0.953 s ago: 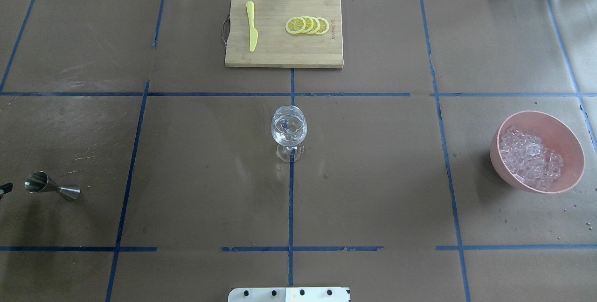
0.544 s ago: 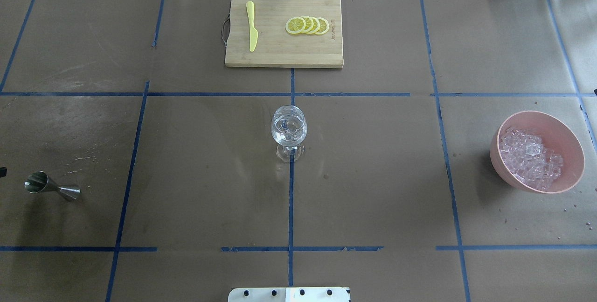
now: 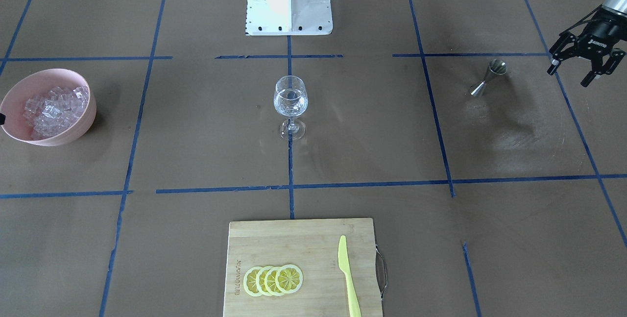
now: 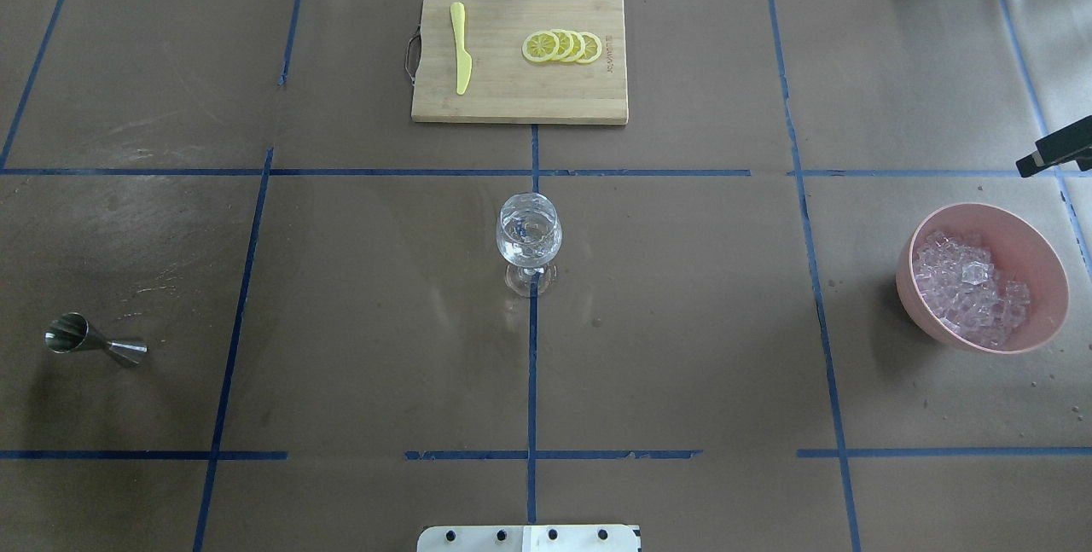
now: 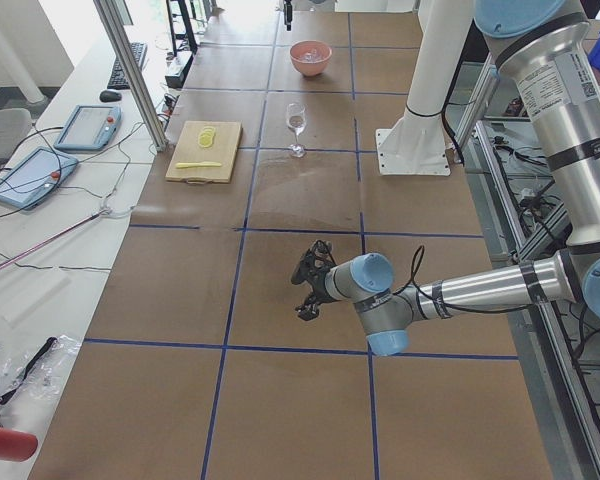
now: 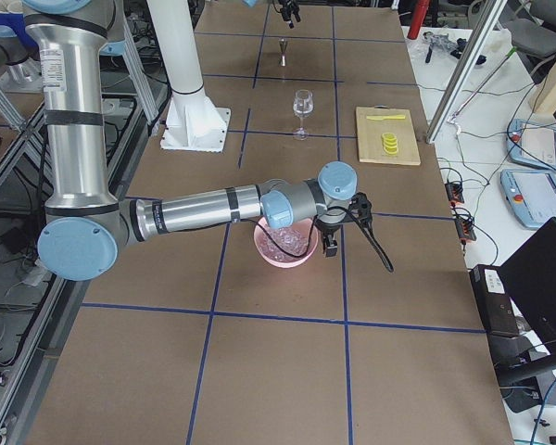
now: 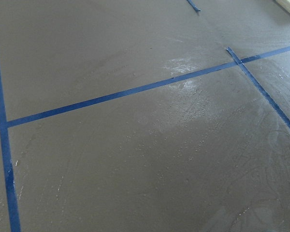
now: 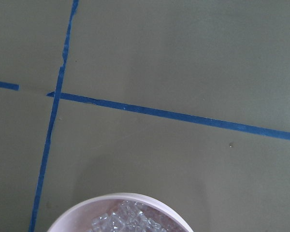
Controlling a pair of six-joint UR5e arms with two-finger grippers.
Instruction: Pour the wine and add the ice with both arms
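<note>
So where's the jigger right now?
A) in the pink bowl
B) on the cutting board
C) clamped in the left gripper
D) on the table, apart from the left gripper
D: the jigger sits on the table, with the left gripper open and empty off to its side.

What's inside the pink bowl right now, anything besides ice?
Only a heap of clear ice cubes shows inside the pink bowl. They cover its bottom, so anything beneath them cannot be seen.
</note>
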